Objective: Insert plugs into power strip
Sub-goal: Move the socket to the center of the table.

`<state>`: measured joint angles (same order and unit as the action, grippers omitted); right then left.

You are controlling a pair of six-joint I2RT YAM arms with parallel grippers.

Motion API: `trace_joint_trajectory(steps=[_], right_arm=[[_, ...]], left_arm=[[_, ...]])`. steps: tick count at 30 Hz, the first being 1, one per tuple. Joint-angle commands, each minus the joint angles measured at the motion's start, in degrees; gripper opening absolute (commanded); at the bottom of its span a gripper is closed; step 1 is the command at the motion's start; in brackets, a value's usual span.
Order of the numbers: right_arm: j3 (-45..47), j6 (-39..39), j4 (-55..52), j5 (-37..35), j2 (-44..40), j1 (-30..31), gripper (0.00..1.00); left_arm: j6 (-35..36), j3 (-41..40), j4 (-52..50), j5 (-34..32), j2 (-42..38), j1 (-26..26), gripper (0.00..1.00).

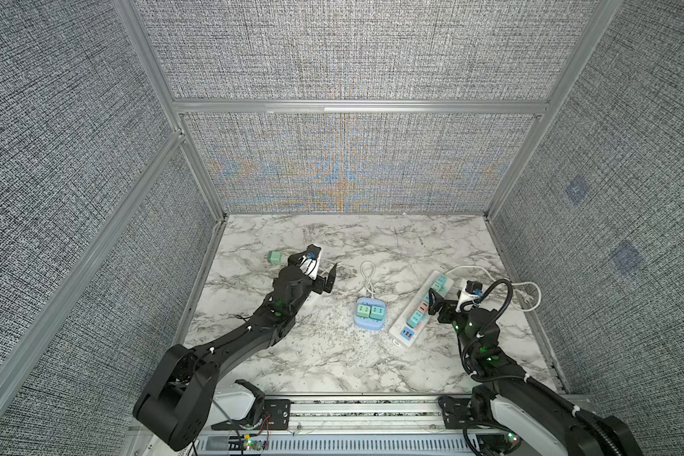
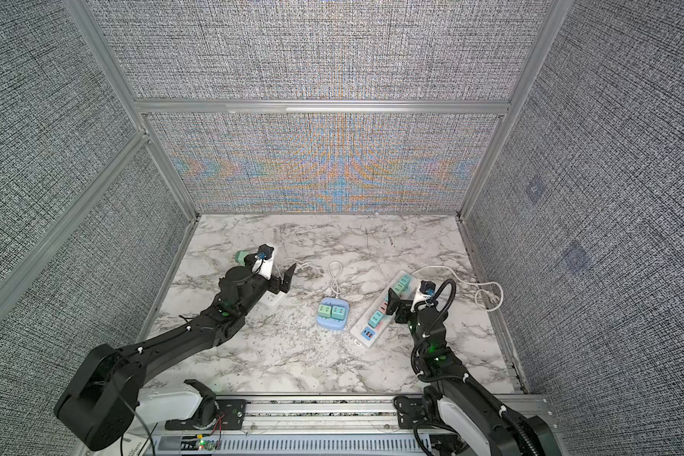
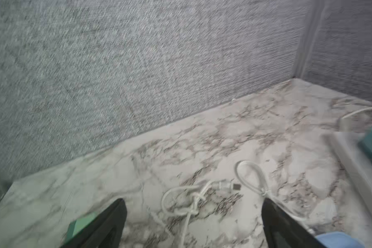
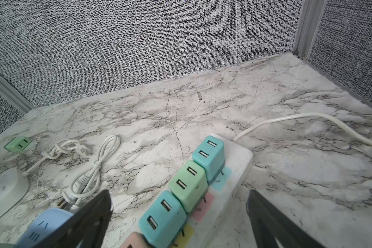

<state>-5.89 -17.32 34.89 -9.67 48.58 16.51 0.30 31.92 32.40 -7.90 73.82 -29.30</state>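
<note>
Marble table point(image 1: 332, 355) | power strip point(image 1: 399, 335) diagonal, plugs point(image 4: 188, 185) ports-up | left end effector point(image 3: 193, 201), right end effector point(image 4: 178, 193) spread, empty

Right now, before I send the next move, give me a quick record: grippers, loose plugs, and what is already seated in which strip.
left gripper: open, empty, by the knotted white cable
right gripper: open, empty, over the long white power strip
loose: one mint green plug on the marble tabletop, far left
blue power strip: two green plugs seated
long strip: row of plugs seated, teal, green, teal, pink
</note>
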Motion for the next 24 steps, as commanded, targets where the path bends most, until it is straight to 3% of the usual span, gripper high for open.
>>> trace_joint_trajectory(steps=[1,4,9,24], right_arm=[[-0.17,-0.01,1.45,0.17,0.53,0.1,0.99],[-0.47,0.24,1.97,0.09,1.57,0.27,0.99],[-1.89,0.81,1.36,0.88,3.68,0.61,0.99],[-2.82,2.4,0.87,1.76,4.87,1.89,0.99]], left_arm=[[-8.4,0.49,-0.01,-4.59,1.27,2.84,0.99],[-10.69,3.33,-5.01,-7.41,3.99,3.46,0.99],[-12.36,7.46,-9.01,-5.86,9.07,3.52,0.97],[-17.41,23.26,-23.37,-9.76,28.57,3.53,0.68]])
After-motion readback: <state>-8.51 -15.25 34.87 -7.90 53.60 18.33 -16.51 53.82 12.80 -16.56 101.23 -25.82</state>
